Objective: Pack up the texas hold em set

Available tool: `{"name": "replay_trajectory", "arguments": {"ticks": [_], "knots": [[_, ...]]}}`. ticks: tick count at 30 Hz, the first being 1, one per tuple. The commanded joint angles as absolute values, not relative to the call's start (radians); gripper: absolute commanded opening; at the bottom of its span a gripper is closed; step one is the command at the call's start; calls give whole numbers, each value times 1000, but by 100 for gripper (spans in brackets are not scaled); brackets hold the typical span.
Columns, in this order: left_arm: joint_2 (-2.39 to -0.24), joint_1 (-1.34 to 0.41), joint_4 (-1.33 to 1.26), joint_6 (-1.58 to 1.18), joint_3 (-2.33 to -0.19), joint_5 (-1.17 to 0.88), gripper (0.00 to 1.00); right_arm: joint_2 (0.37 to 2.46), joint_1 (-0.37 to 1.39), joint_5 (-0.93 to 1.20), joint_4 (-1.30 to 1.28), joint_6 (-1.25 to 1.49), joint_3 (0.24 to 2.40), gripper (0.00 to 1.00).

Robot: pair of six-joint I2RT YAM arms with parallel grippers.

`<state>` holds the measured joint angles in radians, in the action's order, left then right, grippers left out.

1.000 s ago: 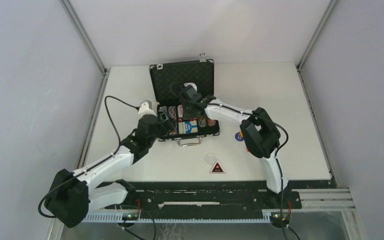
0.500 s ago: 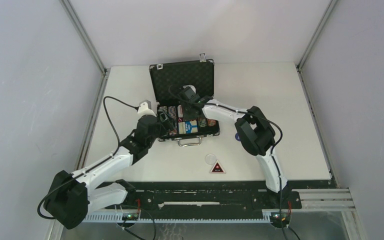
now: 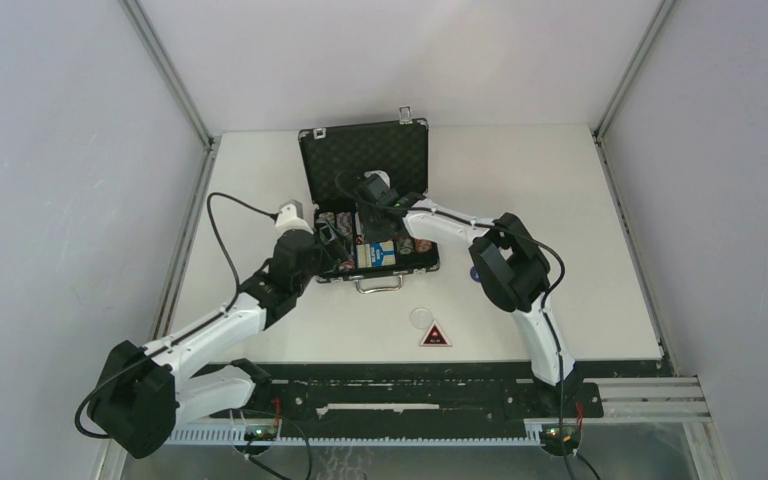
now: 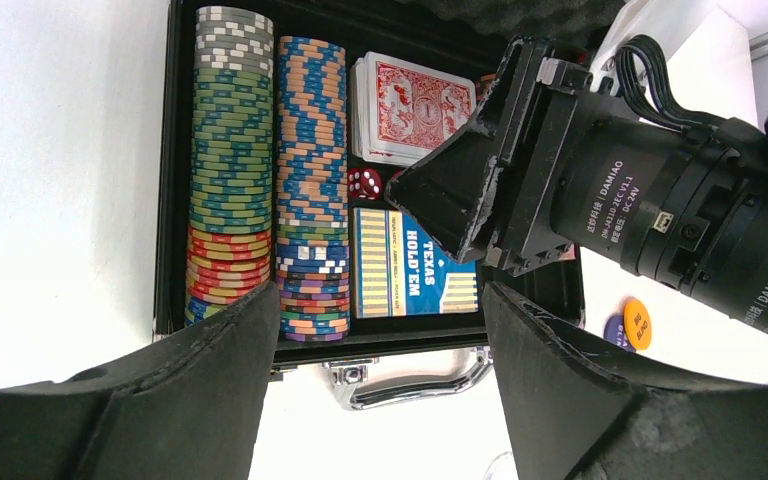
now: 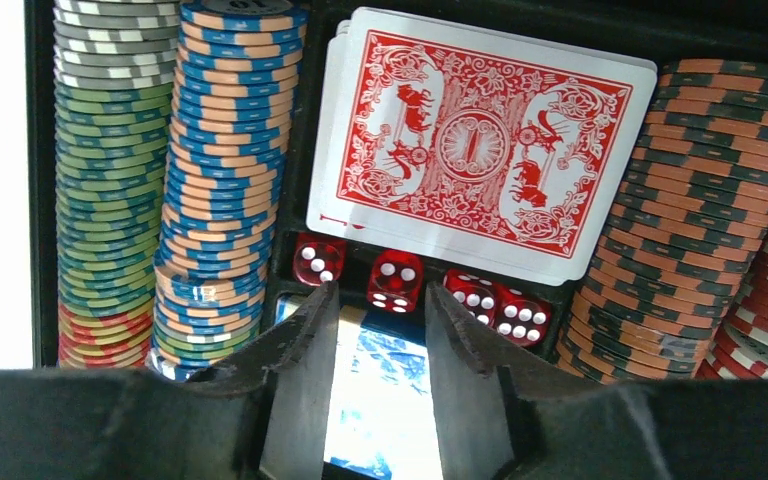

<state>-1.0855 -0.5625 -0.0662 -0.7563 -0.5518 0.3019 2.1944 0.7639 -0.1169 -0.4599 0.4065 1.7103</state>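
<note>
The black briefcase lies open with its lid up at the table's back middle. In the left wrist view the case holds multicoloured chip stacks, a red card deck, a blue Texas Hold'em deck box and red dice. My left gripper is open and empty, at the case's front left over the chip stacks. My right gripper hovers inside the case, jaws apart and empty, over the blue box beside the dice and the red deck.
An orange token and a blue token lie on the table right of the case. A clear round disc and a red triangular marker lie in front of the case. Grey walls enclose the table.
The right arm's elbow has swung left and its gripper has shifted slightly back over the case. The left arm has barely moved.
</note>
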Motion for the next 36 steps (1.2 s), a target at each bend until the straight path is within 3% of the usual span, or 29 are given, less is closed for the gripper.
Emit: {"name": "replay_trajectory", "arguments": {"ticks": [1,10,20,28,30,36], "knots": [[-1080,-562,-111,-741,-556,288,79,2136,769,-150,-428,376,1720,48],[-1084,-562,-117,-739,-555,282,79,1995,802,-222,-382,359,1612,48],[-1101,-562,-116,-739,-565,260,78,1605,801,-433,-392,433,1149,48],[-1129,-563,-135,-750,-569,205,78,1297,714,-481,-385,701,729,49],[-1138,-563,-139,-753,-569,194,78,1231,700,-501,-388,737,668,54],[-1157,-563,-150,-759,-571,174,78,1103,633,-538,-447,808,585,55]]}}
